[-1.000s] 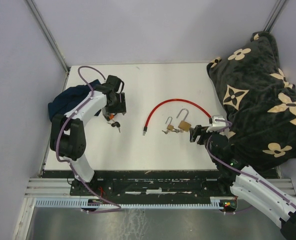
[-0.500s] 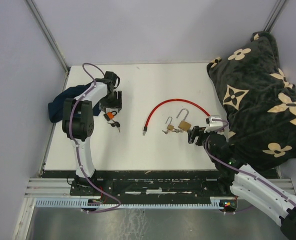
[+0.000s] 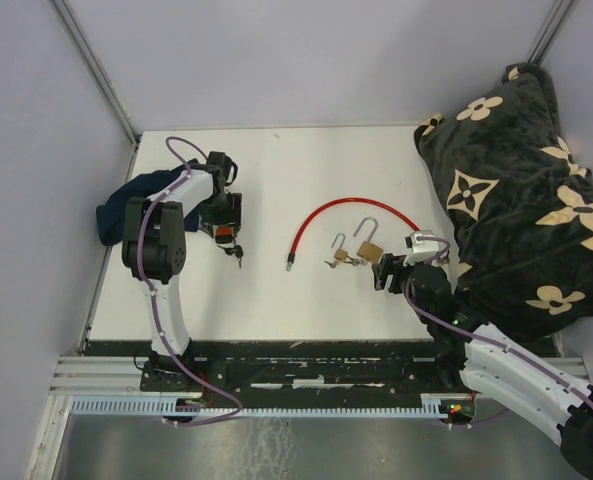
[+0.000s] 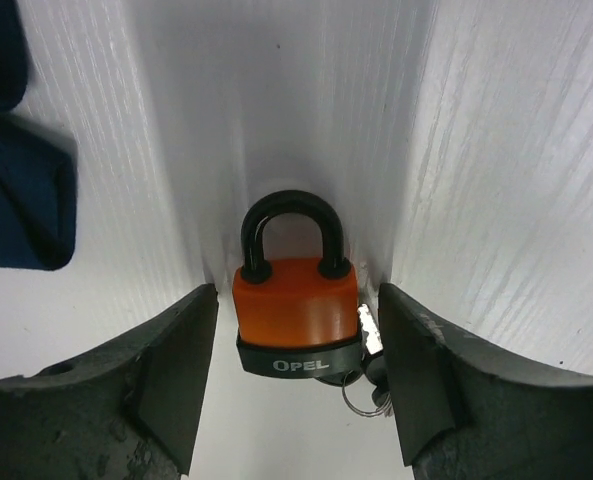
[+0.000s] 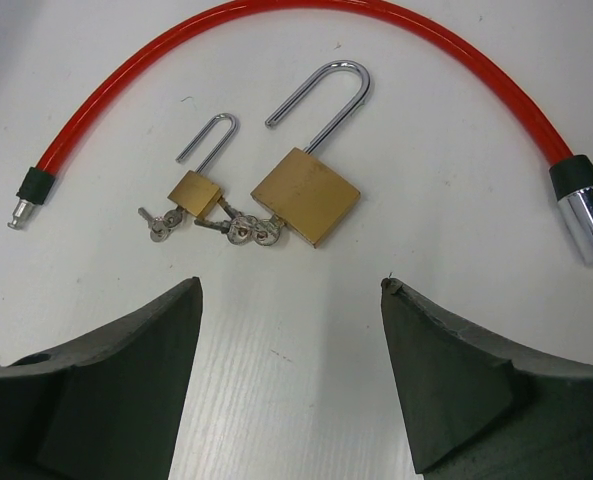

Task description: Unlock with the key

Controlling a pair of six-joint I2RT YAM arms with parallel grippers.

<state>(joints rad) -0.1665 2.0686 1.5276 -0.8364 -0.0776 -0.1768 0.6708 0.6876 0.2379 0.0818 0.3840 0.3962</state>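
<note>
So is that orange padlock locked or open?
Shut: the orange padlock has both legs of its black shackle seated in the body.

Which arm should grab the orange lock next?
Left. The left hand, open, straddles the orange lock, whose loop is still shut. The right hand is far off, over the small brass lock and big brass lock, both already open.

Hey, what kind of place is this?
Probably a robotics lab test cell: a white table boxed in by plain panels, robot arms bolted to its edge, and an orange padlock laid out.
</note>
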